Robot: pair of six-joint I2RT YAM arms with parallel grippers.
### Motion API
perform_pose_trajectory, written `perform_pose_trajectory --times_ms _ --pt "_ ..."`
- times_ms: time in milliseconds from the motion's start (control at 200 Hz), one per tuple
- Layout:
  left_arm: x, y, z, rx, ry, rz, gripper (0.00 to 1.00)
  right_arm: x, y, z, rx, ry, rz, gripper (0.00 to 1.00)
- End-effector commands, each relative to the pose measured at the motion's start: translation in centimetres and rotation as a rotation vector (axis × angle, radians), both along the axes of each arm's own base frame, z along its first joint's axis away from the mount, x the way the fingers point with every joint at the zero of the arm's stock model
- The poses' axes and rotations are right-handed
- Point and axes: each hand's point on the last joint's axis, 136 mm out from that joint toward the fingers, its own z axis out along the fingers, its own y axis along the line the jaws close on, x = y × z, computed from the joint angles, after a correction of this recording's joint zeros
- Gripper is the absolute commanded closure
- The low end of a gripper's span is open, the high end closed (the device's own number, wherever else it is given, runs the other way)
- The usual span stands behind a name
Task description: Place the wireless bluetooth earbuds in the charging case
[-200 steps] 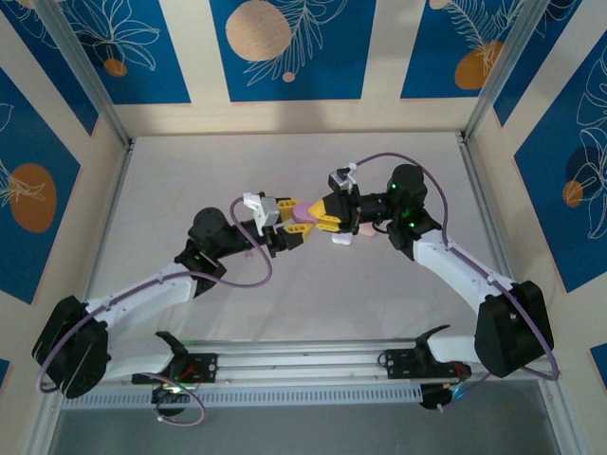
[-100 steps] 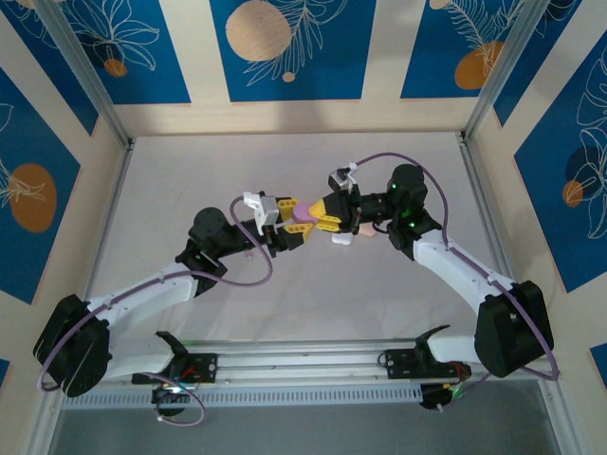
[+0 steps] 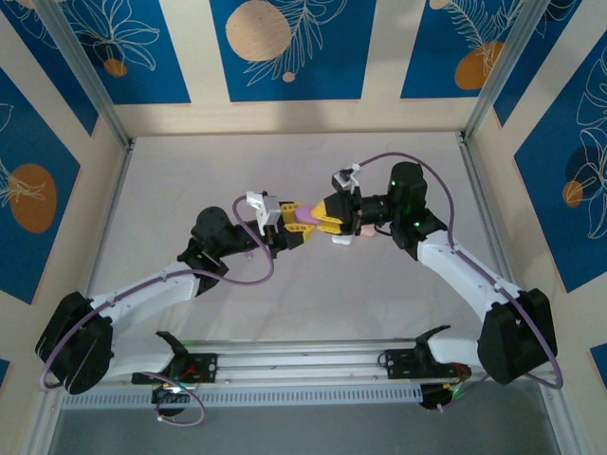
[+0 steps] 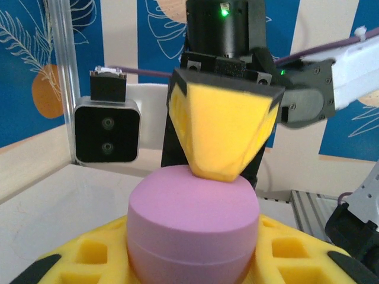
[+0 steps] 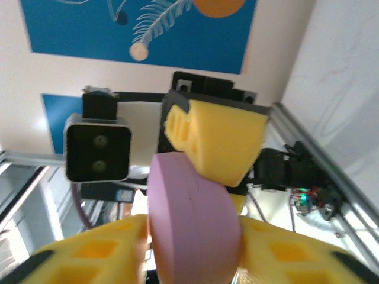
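Where the two arms meet over the middle of the table (image 3: 313,161), the lilac charging case (image 4: 192,207) sits between both tools, its lid down on a closed seam — what it contains cannot be told.

The left gripper (image 3: 297,226) is narrow. Its yellow pads (image 4: 89,254) press on either flank of the case's lower half, below the seam. I read this as a grip.

The right gripper (image 3: 321,218) faces it head-on from the opposite side, rolled a quarter-turn against the left one. One of its fingers (image 4: 222,133) touches the top of the lid. In the right wrist view the case stands on edge between the two pads, flat faces toward them. Whether those jaws clamp the case or merely bracket it I cannot tell.

Key relation: the case's short axis, lid to base, runs along the right gripper's closing line and across the left's.

Judgement — the left has the base, so the lid can lift only once the right finger clears it or catches the lid's rim. Both arms are equally near.
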Motion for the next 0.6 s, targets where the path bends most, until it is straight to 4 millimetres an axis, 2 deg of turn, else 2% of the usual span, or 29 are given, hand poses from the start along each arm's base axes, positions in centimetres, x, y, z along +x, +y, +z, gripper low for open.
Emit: perform_pose_trajectory --times_ms 0,130,240,405,595 --pt "-1.2 -0.1 1.6 -0.013 -0.046 -0.05 0.8 0.0 -1.6 0.2 -0.113 -0.093 -0.108 0.49" --pt "-1.6 -0.2 0.4 0.023 -0.002 -0.069 0.8 0.3 -3.7 0.7 -0.269 -0.266 -0.244 0.45" --pt "-1.7 0.0 -0.2 0.022 0.032 -0.072 0.8 -0.6 -4.4 0.2 -0.355 -0.446 -0.241 0.29" --pt "-1.8 -0.2 -0.1 0.004 0.056 -0.092 0.8 -1.6 -3.9 -1.4 -0.479 -0.561 -0.169 0.27" --pt "-1.9 -0.4 0.1 -0.001 0.066 -0.109 0.8 -1.3 -3.2 -2.2 -0.545 -0.604 -0.151 0.28"
